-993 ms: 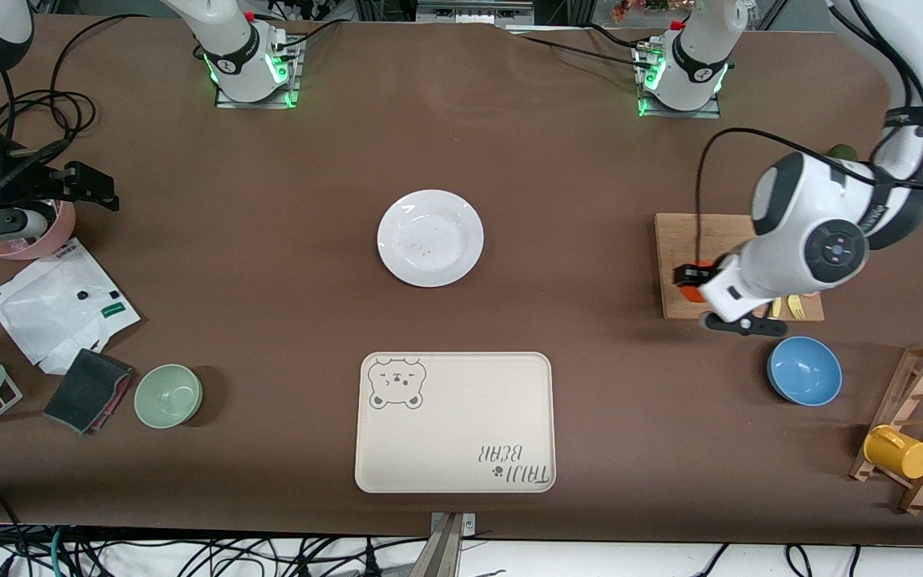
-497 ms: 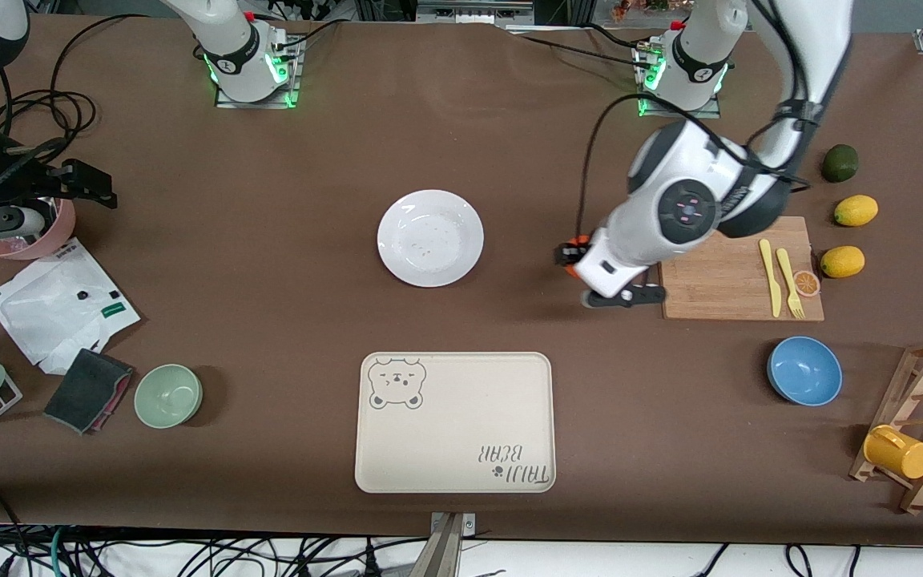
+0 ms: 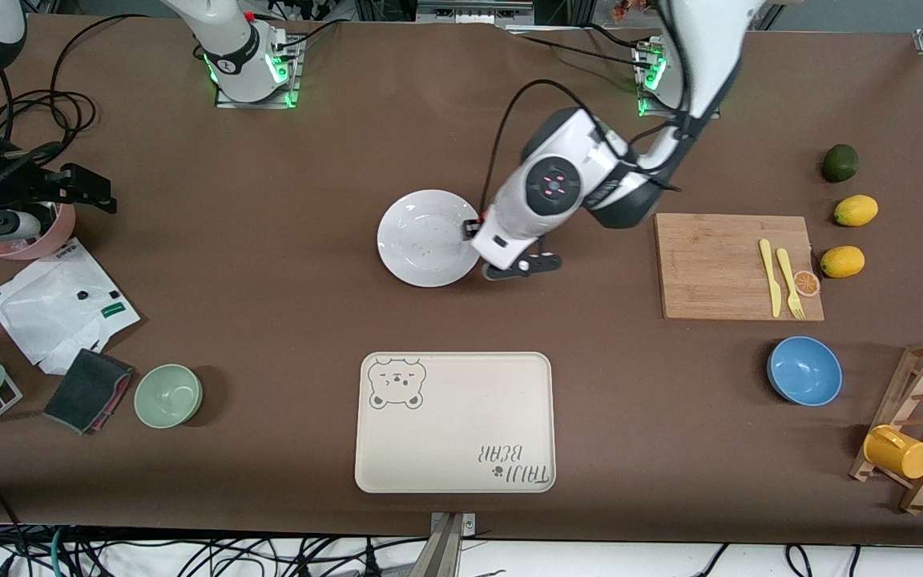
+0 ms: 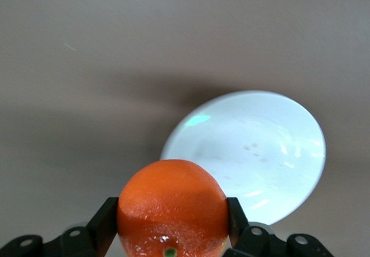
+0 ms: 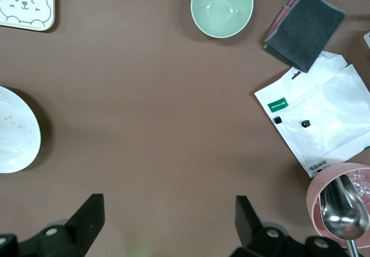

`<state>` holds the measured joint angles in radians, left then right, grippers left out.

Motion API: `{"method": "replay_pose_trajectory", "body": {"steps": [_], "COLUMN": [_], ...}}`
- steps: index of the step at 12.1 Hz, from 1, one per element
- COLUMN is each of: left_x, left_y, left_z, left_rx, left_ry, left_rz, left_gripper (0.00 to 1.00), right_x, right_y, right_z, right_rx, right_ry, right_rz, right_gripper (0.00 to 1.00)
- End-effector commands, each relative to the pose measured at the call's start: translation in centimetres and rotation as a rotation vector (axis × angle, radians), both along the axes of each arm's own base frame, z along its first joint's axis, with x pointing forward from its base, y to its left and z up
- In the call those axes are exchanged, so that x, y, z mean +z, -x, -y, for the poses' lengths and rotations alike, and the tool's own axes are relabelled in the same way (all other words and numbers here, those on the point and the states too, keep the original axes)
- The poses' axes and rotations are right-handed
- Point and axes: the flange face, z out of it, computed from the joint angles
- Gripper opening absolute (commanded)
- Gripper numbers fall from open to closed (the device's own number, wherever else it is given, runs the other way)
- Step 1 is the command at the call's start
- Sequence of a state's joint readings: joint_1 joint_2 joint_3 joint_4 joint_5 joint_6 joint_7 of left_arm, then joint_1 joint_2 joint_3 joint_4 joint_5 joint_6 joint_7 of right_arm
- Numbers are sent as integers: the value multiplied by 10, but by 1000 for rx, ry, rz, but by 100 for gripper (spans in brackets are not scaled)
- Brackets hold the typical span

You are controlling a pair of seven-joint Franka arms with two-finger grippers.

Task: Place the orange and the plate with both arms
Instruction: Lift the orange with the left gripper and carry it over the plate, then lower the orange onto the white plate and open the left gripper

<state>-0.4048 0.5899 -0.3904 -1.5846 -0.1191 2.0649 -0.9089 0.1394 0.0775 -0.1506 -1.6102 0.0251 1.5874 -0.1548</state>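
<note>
My left gripper (image 4: 171,211) is shut on the orange (image 4: 171,208), a round bright orange fruit held between both black fingers. In the front view the left gripper (image 3: 474,229) hangs over the edge of the plate (image 3: 421,240) on the side toward the left arm's end of the table. The white plate (image 4: 260,147) is bare apart from a few crumbs. In the front view the arm hides nearly all of the orange. My right gripper (image 5: 167,216) is open and empty. The right arm waits high over its own end of the table, and the plate (image 5: 14,130) shows at the edge of its wrist view.
A beige bear-printed tray (image 3: 453,421) lies nearer the camera than the plate. A wooden cutting board (image 3: 718,264) with yellow cutlery and an orange slice (image 3: 807,282), two lemons (image 3: 856,210), a blue bowl (image 3: 804,370), a green bowl (image 3: 168,395) and a pink bowl (image 3: 29,236) stand around.
My left gripper has carried the orange from the cutting board across the table to the plate's edge. The right arm has not moved.
</note>
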Motion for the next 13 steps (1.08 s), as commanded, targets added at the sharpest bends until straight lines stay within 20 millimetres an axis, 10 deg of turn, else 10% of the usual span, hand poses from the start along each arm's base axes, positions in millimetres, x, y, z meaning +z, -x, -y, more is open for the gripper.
{"method": "replay_pose_trajectory", "body": {"steps": [1,10,11,12,13], "left_x": [-36,-111,-110,-106,-99], "left_y": [30,66,64,58,56], "left_z": [53,97,96,91,91], "left_rx": [49,18,19,23,27], "left_ry": [-29,-36,-35,-38,-36], "left_rz": [14,144,149,155,161], "left_gripper": [34,37,53,98,100], "right_x": [4,4,4,4,4], "right_y": [-4,-4,-4,-4,-4], "right_z": [4,2,3,2,3], "right_rx": [-18,-14,-16,-14,-16], "right_ry": [-15,-13,-11,-11,-12], "right_rz": [8,8,8,8,8], "right_gripper": [100,100,100,100,100]}}
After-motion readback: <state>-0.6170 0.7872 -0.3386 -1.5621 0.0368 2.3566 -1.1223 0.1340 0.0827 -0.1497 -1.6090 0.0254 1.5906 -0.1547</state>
